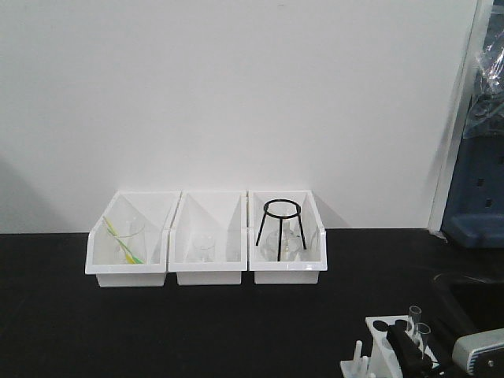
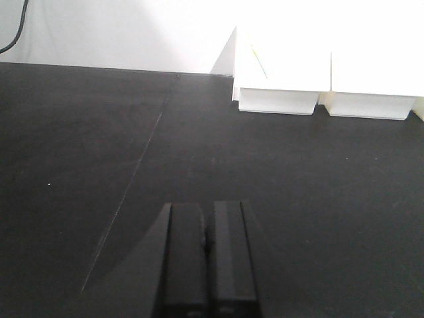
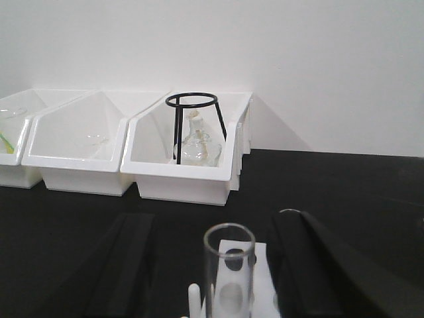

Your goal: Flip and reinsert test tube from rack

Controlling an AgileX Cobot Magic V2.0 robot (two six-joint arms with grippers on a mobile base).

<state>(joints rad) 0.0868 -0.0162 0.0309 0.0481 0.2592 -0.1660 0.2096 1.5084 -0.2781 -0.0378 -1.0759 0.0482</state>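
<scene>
The white rack (image 1: 379, 350) stands at the table's front right, with short pegs (image 1: 358, 354) on its near side. Two clear test tubes (image 1: 415, 318) stand upright in it, mouths up. In the right wrist view one test tube (image 3: 228, 275) rises from the rack (image 3: 246, 255) between my right gripper's fingers (image 3: 126, 265), which stand wide apart and clear of the glass. My right gripper (image 3: 213, 225) is open. The rim of a second tube (image 3: 289, 212) peeks from behind the right finger. My left gripper (image 2: 209, 255) is shut on nothing, low over bare black table.
Three white open-front bins line the back wall: the left bin (image 1: 126, 272) holds a beaker with yellow-green sticks, the middle bin (image 1: 206, 273) a small beaker, the right bin (image 1: 287, 273) a black tripod stand (image 1: 281, 220) and a flask. Blue equipment (image 1: 476, 197) stands far right.
</scene>
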